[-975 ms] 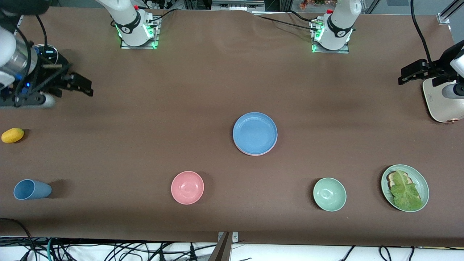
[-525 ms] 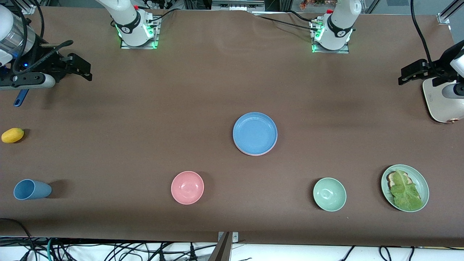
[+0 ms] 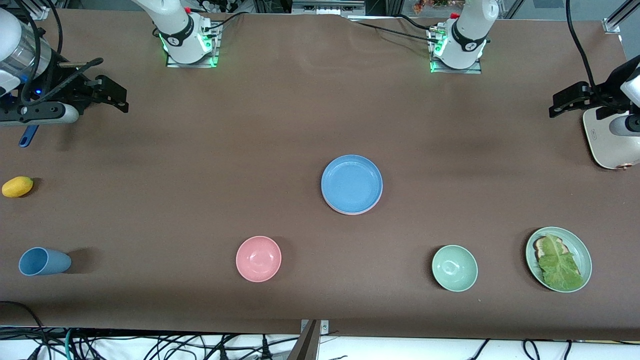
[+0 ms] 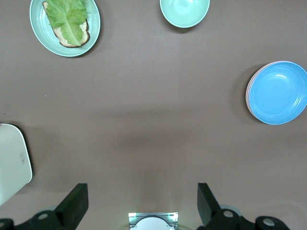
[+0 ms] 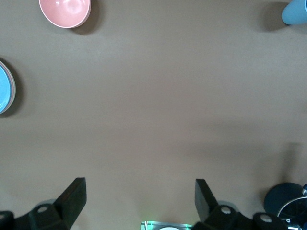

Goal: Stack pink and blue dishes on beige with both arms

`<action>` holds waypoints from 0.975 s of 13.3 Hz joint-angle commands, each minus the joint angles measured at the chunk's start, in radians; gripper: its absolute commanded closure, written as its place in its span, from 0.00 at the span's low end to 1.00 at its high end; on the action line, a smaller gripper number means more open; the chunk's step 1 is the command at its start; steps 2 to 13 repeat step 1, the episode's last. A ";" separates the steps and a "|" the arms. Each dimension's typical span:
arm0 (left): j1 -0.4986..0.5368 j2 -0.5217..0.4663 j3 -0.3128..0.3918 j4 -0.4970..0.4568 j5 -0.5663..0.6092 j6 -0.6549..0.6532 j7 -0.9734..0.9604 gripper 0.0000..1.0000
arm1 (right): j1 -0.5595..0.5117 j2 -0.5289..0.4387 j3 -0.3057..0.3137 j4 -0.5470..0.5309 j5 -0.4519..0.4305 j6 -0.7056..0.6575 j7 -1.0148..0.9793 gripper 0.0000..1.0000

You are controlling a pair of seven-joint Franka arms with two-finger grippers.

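A light blue dish (image 3: 351, 184) lies on top of a stack in the middle of the table, also seen in the left wrist view (image 4: 279, 92) and at the edge of the right wrist view (image 5: 4, 88). Under it only a thin rim of the pink dish (image 3: 344, 212) shows. The beige dish is hidden. My right gripper (image 3: 112, 97) hangs open and empty over the table's right-arm end, its jaws wide (image 5: 139, 189). My left gripper (image 3: 562, 102) hangs open and empty beside the toaster at the left-arm end, jaws wide too (image 4: 142, 191).
Nearer the camera than the stack lie a pink bowl (image 3: 258, 258), a green bowl (image 3: 454, 267) and a green plate with bread and lettuce (image 3: 558, 259). A blue cup (image 3: 42, 261), a yellow fruit (image 3: 17, 186) and a blue handle (image 3: 27, 136) lie at the right-arm end. A cream toaster (image 3: 607, 142) stands at the left-arm end.
My right gripper has drawn back toward the robots' side of the table, uncovering a blue handle below it. The left arm and the dishes have not moved.
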 commanded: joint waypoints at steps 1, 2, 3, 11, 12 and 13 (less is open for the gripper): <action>-0.007 -0.014 0.004 -0.003 -0.006 0.008 -0.003 0.00 | -0.011 -0.006 0.015 0.001 -0.013 -0.013 0.006 0.00; -0.007 -0.014 0.004 -0.003 -0.006 0.008 -0.003 0.00 | -0.011 -0.006 0.015 0.001 -0.013 -0.013 0.006 0.00; -0.007 -0.014 0.004 -0.003 -0.006 0.008 -0.003 0.00 | -0.011 -0.006 0.015 0.001 -0.013 -0.013 0.006 0.00; -0.007 -0.014 0.004 -0.003 -0.006 0.008 -0.003 0.00 | -0.011 -0.006 0.015 0.001 -0.013 -0.013 0.006 0.00; -0.007 -0.014 0.004 -0.003 -0.006 0.008 -0.003 0.00 | -0.011 -0.006 0.015 0.001 -0.013 -0.013 0.006 0.00; -0.007 -0.014 0.004 -0.003 -0.006 0.008 -0.003 0.00 | -0.011 -0.006 0.015 0.001 -0.013 -0.013 0.006 0.00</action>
